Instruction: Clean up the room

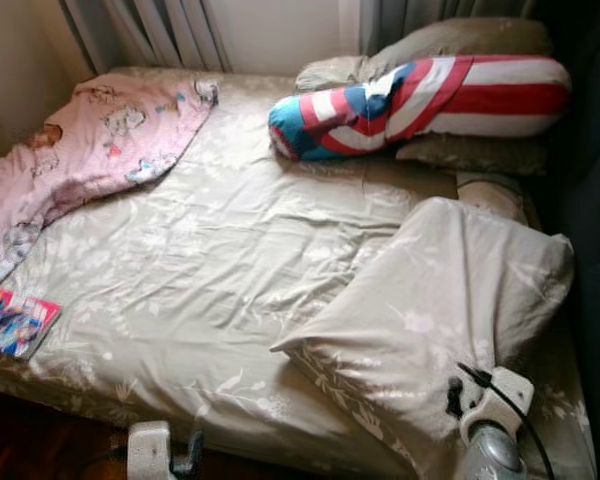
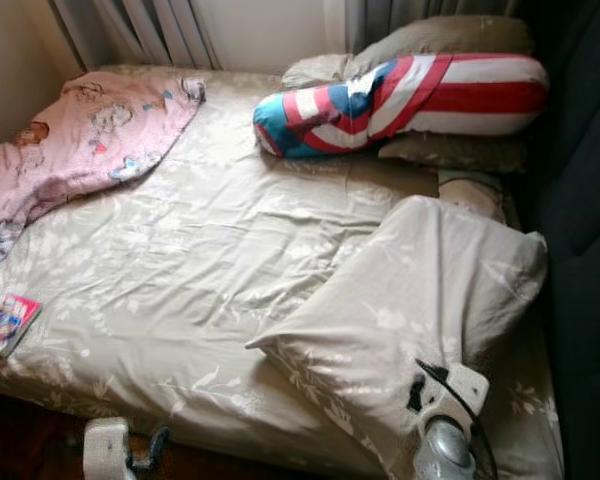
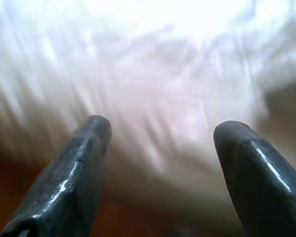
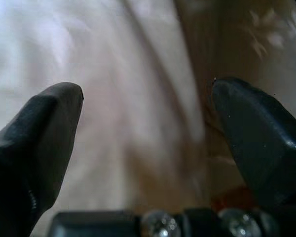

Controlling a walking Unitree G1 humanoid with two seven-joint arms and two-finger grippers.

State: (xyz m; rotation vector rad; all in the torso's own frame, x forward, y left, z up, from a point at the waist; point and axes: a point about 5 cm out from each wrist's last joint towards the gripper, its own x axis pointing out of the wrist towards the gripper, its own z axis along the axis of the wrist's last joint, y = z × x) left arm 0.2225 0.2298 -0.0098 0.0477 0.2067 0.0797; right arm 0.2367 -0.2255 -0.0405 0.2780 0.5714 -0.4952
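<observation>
A bed with a beige floral sheet (image 1: 210,270) lies before me. A matching beige pillow (image 1: 430,310) lies askew on its near right part. A crumpled pink blanket (image 1: 90,150) covers the far left corner. A red, white and blue bolster (image 1: 420,105) rests at the head on more beige pillows (image 1: 470,152). A colourful book (image 1: 15,322) lies at the bed's left edge. My left gripper (image 3: 160,131) is open, close to the bed's front edge. My right gripper (image 4: 147,91) is open just above the pillow's beige fabric. My right arm (image 1: 490,405) reaches over the pillow's near corner.
Curtains (image 1: 170,30) hang behind the bed's far side. Something dark and tall (image 1: 595,200) borders the bed on the right. Dark wooden floor (image 1: 30,445) shows below the front edge, where my left arm (image 1: 150,445) hangs.
</observation>
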